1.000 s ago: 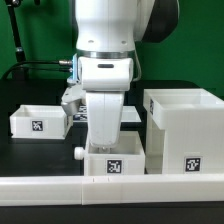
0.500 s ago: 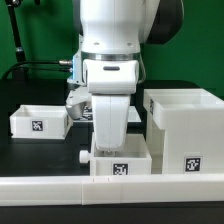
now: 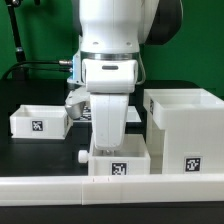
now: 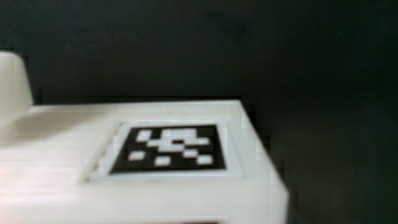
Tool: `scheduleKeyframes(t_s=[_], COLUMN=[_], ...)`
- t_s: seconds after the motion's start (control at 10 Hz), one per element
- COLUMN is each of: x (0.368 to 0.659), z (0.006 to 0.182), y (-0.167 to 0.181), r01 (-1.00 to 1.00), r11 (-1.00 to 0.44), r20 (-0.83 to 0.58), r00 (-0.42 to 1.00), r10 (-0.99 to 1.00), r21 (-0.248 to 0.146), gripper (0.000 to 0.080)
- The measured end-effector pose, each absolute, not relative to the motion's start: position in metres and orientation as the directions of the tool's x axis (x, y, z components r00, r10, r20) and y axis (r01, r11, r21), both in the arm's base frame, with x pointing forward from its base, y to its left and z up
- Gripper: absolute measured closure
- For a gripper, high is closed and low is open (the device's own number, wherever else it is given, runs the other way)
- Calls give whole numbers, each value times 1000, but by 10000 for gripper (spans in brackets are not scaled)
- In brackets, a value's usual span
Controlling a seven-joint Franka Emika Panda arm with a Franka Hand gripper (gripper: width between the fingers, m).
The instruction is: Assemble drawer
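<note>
Since a second earlier, the middle drawer tray (image 3: 120, 163) and my gripper (image 3: 108, 138) over it had shifted slightly toward the exterior view's right, nearer the drawer housing (image 3: 185, 135). The tray sat on the black counter (image 3: 40, 150) just behind the white rail (image 3: 50, 186), its knob (image 3: 79, 155) pointing to the exterior view's left. My gripper reached down at it, but I could not tell whether its fingers were apart or clamped.

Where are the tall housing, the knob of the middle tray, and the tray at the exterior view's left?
tall housing (image 3: 185, 133): exterior view, front wall, above its tag.
knob (image 3: 79, 155): exterior view, its round head.
tray at the exterior view's left (image 3: 38, 125): exterior view, tag on its front wall.
</note>
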State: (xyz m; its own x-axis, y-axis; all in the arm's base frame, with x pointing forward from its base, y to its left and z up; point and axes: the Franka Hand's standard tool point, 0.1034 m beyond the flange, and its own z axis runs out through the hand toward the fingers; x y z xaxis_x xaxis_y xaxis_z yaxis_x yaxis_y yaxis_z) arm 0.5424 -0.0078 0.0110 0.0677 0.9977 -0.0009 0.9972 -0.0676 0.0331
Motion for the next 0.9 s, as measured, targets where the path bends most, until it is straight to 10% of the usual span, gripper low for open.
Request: scheduleKeyframes(t_s=[0.9], x=[539], z=[9], y=[7], r01=[998], r11=[-63], r20=[-21], r00=[64], r10=[998], r21=[25], gripper=[757])
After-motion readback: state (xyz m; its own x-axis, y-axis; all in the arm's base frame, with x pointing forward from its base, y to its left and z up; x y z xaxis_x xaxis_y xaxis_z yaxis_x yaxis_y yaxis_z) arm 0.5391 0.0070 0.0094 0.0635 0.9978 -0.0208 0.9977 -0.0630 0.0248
